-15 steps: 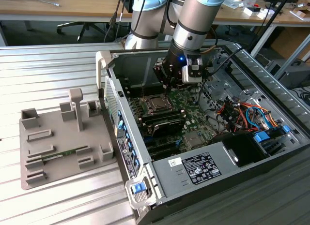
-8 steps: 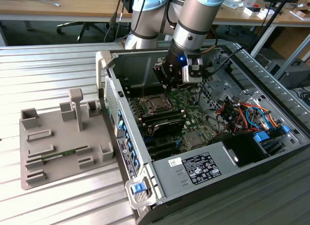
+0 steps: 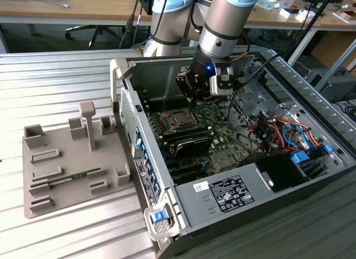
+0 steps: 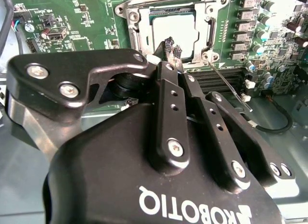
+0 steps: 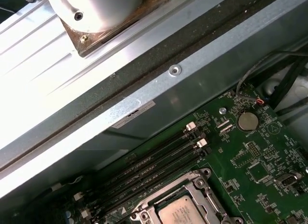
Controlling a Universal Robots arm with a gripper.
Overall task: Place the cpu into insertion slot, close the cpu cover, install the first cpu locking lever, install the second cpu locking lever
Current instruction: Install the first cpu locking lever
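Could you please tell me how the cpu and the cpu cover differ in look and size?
The cpu is a solid, plain grey square; the cpu cover is an open metal frame with a cut-out centre. The cpu is smaller, showing through the larger cover's opening. Both lie flat on the green motherboard.

Gripper (image 4: pixel 172 47) sits at cpu cover (image 4: pixel 140 31) framing cpu (image 4: pixel 176 31).

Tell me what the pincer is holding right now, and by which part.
Nothing that I can see: the pincer is shut, its tips empty, poised at the rim of the cpu cover.
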